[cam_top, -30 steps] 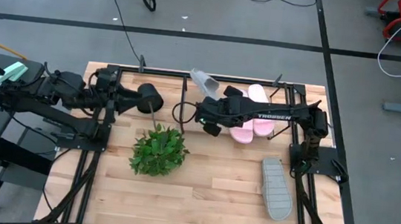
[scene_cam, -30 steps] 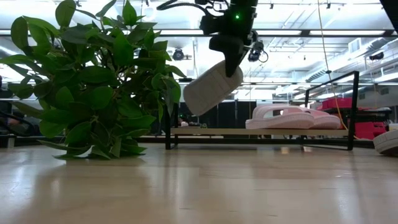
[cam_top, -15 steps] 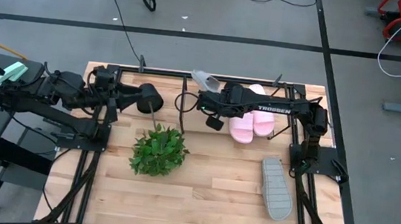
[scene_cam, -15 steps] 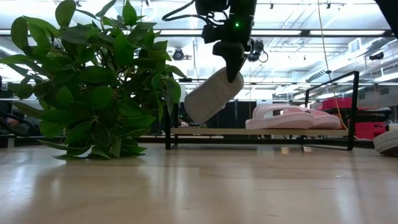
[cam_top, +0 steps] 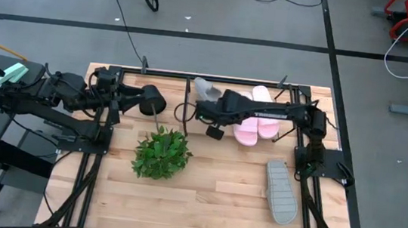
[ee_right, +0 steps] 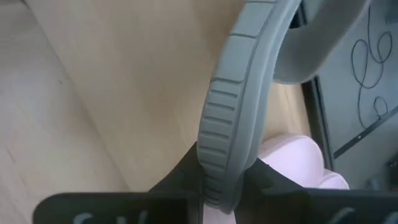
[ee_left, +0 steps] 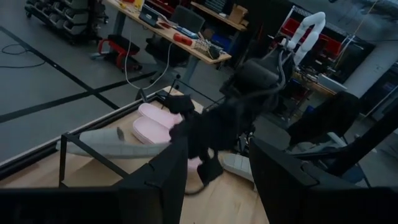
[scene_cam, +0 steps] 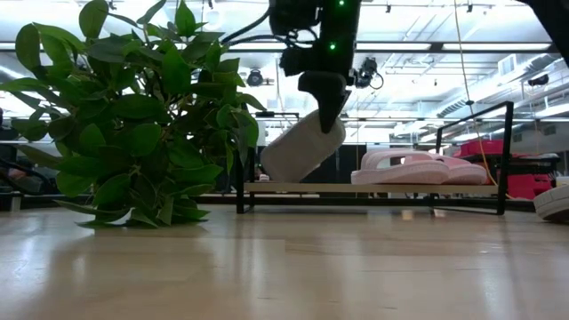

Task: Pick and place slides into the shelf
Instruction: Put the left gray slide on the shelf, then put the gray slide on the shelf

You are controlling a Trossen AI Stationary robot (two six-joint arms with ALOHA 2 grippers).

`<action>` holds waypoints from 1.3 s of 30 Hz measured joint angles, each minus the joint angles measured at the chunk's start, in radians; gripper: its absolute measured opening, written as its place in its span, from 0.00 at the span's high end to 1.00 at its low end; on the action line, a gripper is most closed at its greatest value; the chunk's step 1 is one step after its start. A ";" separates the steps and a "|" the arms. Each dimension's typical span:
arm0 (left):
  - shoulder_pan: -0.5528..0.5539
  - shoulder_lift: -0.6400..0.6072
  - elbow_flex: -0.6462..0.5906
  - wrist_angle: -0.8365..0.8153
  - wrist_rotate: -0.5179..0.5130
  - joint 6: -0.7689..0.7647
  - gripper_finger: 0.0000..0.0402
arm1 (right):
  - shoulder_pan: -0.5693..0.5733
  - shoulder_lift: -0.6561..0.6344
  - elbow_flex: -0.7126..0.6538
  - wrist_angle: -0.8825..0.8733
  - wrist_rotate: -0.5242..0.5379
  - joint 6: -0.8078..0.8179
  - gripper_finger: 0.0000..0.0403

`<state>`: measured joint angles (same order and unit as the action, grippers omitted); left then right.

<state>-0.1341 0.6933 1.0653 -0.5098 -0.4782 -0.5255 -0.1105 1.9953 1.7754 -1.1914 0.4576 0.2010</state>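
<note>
- High view shows us the right gripper (cam_top: 206, 105) reaching across the shelf (cam_top: 296, 101), at about the same spot beside the pink slides as a second ago.
- We see its fingers clenched on the edge of a grey slide (cam_top: 205, 89), which now lies over the shelf's free left part instead of sticking out past the back rail.
- From the low view, we see the same grey slide (scene_cam: 302, 147) lower than it was a second ago: its lower tip is now just above the shelf board (scene_cam: 373, 188), perhaps touching it, while the gripper end is still raised, so it sits tilted.
- In the right wrist view the sole's ribbed rim (ee_right: 227, 118) runs between the dark fingers (ee_right: 180, 177), with wooden board behind it and a pink slide just beside.
- We read this as the placing step nearly finished: the slide is coming down onto the board beside the two pink ones already shelved.
- We judge that the next move calls for laying the raised end flat, then letting go.
- One more grey slide (cam_top: 282, 190) lies on the tabletop (cam_top: 210, 198), well apart from the shelf, so we count that as still to be done.
- Our left gripper (cam_top: 148, 100) has not moved; it waits at the left back of the tabletop behind the plant (cam_top: 162, 154), its fingers (ee_left: 161, 180) partly open and grasping nothing.
</note>
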 joint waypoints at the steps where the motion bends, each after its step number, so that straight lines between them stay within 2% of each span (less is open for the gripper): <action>1: 0.000 0.000 0.000 0.000 0.000 0.005 0.57 | 0.006 0.010 0.000 0.001 0.000 0.000 0.88; 11: 0.000 0.000 0.000 -0.001 0.000 0.015 0.57 | 0.047 0.053 0.000 0.051 -0.042 -0.022 0.88; 13: 0.000 0.000 0.000 -0.002 0.000 0.015 0.57 | 0.047 0.047 0.000 0.060 -0.063 -0.039 0.84; 18: 0.000 0.000 0.000 -0.006 0.000 0.015 0.57 | 0.040 0.035 0.000 0.077 -0.193 -0.079 0.66; 22: 0.000 0.000 0.000 -0.008 0.000 0.015 0.57 | 0.042 0.035 0.000 0.091 -0.217 -0.102 0.59; 33: 0.000 0.000 0.000 -0.029 0.000 0.015 0.57 | 0.041 0.035 0.000 0.130 -0.363 -0.144 0.58; 39: 0.000 0.000 0.000 -0.044 0.000 0.015 0.56 | 0.037 0.035 0.000 0.132 -0.330 -0.146 0.57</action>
<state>-0.1337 0.6933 1.0653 -0.5537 -0.4782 -0.5102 -0.0732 2.0308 1.7752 -1.0592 0.1280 0.0551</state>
